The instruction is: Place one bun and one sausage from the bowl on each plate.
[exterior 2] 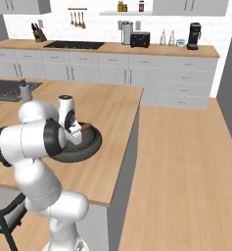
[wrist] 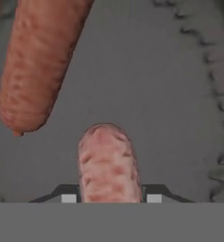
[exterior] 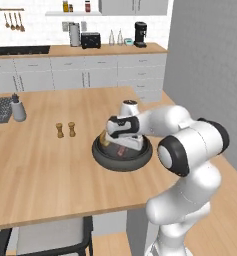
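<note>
Even, bright rendered light in base views; soft shadows; hand view dim, close-up, blurred; no glare.

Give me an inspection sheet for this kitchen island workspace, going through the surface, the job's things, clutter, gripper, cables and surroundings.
Surface: light wooden island countertop.
Job's things: wide dark grey-black round bowl near the island's edge; inside it, one pinkish-brown sausage between the fingertips and a second reddish-brown sausage lying free beside it. Buns and plates: one yellowish bun in the bowl, partly hidden; no plates seen.
Clutter: two small wooden shakers standing side by side; a grey bottle with a dark cap.
Gripper: two-finger gripper lowered into the bowl, shut on the pinkish-brown sausage.
Cables: nothing seen.
Surroundings: back counter with a black toaster and a black coffee machine; wooden floor.
</note>
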